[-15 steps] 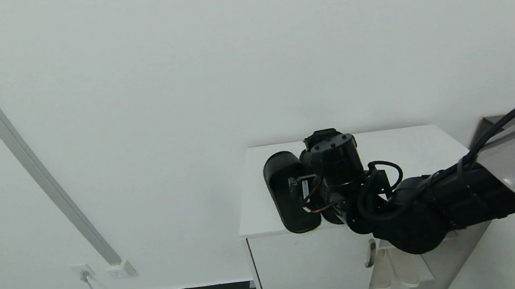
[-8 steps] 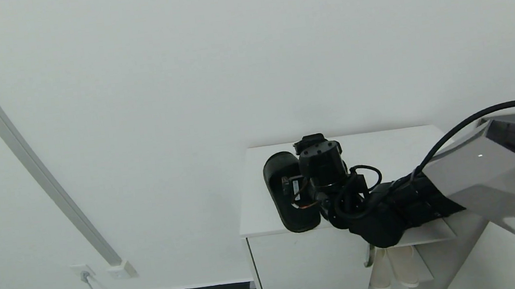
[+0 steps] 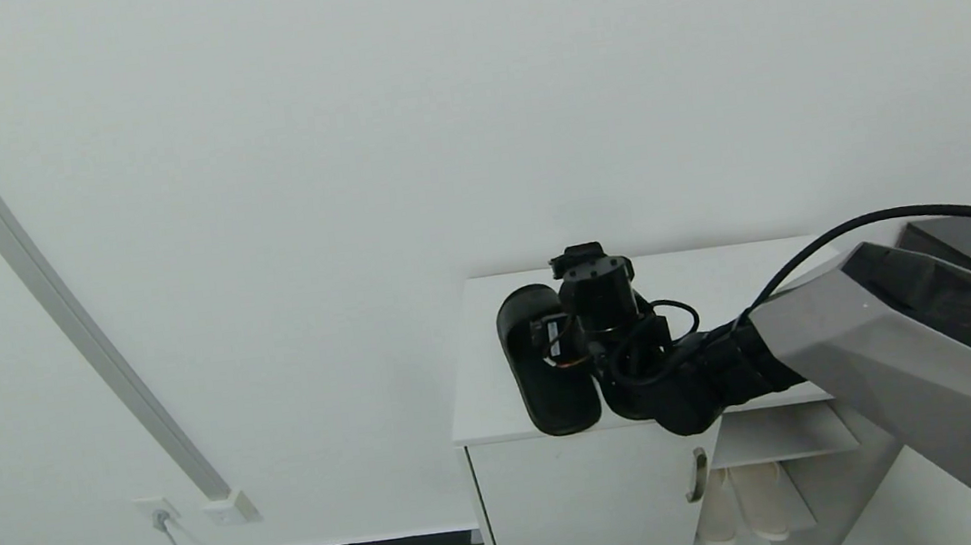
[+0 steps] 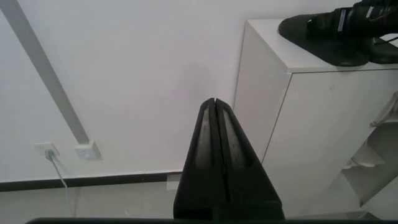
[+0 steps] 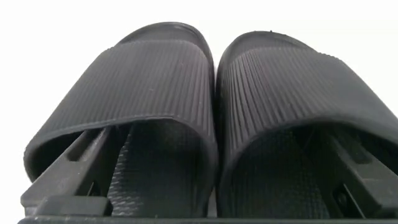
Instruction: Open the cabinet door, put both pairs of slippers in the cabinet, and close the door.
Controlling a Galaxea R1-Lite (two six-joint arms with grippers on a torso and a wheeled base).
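two black slippers (image 3: 546, 389) lie side by side on the top of the white cabinet (image 3: 586, 517), at its left end. their long axes run near to far: the toes point at the far wall and the heels reach the top's near edge. the left slipper is plain in the head view, while the right one is mostly hidden under the arm. the right end effector (image 3: 581, 348) sits at the heels with its fingers (image 5: 74, 168) spread, one pushed under each ribbed strap and neither squeezing. the left end effector (image 4: 214, 155) hangs low, left of the cabinet, its fingers pressed together on nothing. the cabinet's left door is closed, with a curved handle (image 3: 699, 474) at its right edge. to the right of that door the cabinet stands open, and a pair of white slippers (image 3: 741, 508) rests on a shelf (image 3: 779, 440) inside.
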